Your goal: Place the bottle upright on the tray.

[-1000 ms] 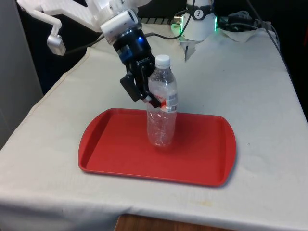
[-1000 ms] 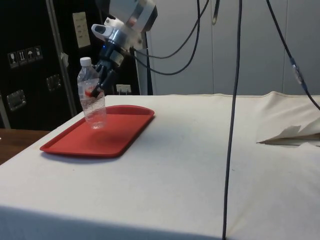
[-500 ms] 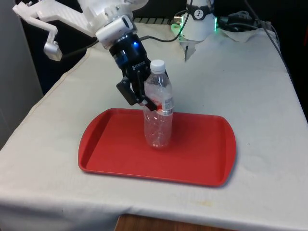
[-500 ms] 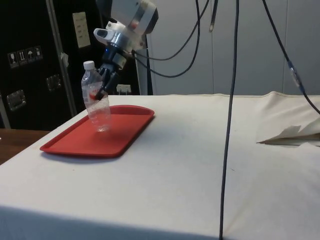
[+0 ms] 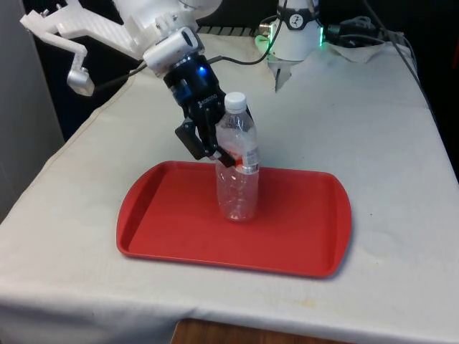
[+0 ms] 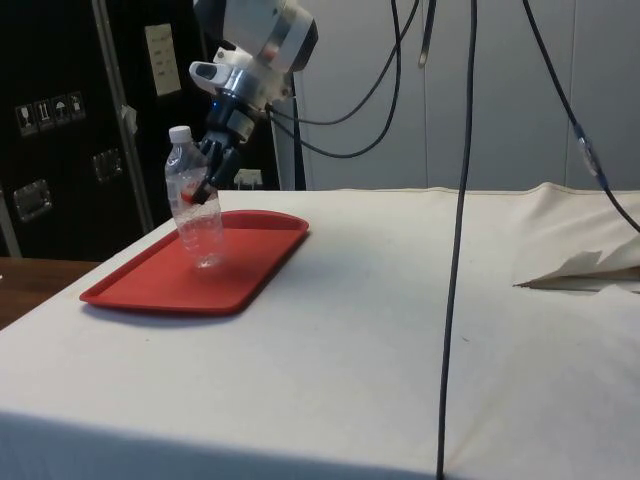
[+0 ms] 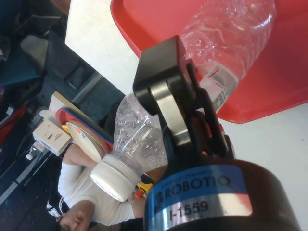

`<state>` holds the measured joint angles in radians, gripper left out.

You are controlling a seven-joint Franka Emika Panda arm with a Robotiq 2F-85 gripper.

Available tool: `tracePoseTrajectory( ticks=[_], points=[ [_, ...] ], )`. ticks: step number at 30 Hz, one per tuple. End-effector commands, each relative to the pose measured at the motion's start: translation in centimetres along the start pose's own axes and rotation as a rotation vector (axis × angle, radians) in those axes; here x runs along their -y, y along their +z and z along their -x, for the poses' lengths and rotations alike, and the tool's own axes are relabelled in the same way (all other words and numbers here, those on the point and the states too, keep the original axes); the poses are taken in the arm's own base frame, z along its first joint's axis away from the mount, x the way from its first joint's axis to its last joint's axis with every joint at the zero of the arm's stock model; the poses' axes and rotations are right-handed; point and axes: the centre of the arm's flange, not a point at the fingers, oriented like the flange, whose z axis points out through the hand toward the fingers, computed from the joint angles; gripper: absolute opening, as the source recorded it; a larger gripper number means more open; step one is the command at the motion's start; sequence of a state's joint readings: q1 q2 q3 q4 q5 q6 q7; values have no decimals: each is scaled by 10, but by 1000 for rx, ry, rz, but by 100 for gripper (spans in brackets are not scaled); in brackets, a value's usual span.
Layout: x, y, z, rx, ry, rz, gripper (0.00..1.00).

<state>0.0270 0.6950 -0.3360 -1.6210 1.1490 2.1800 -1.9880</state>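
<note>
Bottle (image 5: 238, 168) position: the clear plastic bottle, fitted with a white cap (image 5: 236, 102), is located over the middle of the red tray (image 5: 301, 240), with its base at the tray floor; whether the base is fully seated cannot be told. In the side view the bottle (image 6: 196, 212) is seen slightly tilted, its cap end leaning away from the gripper (image 6: 207, 183). The black two-finger gripper (image 5: 221, 149) is closed on the bottle at label height, just above the bottle's mid-body, and is approached from the tray's far-left side in the front view. In the wrist view one finger (image 7: 166, 98) is seen pressed across the bottle (image 7: 226, 45) at the label, with the tray (image 7: 284, 77) lying beneath the bottle's lower half. The tray rests flat on the white cloth (image 5: 358, 115), near the table's front edge. A person in a white sleeve (image 7: 79, 180) is visible beyond the table edge in the wrist view.
</note>
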Motion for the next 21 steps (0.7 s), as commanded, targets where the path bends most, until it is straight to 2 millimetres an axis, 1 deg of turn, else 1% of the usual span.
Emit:
tracePoseTrajectory(
  ticks=[1, 8, 14, 21],
  points=[
    [-1, 0, 0, 0, -1, 2, 0],
    [1, 1, 0, -2, -2, -3, 0],
    [1, 6, 3, -17, -13, 9, 0],
    [2, 7, 4, -26, -18, 11, 0]
  ],
)
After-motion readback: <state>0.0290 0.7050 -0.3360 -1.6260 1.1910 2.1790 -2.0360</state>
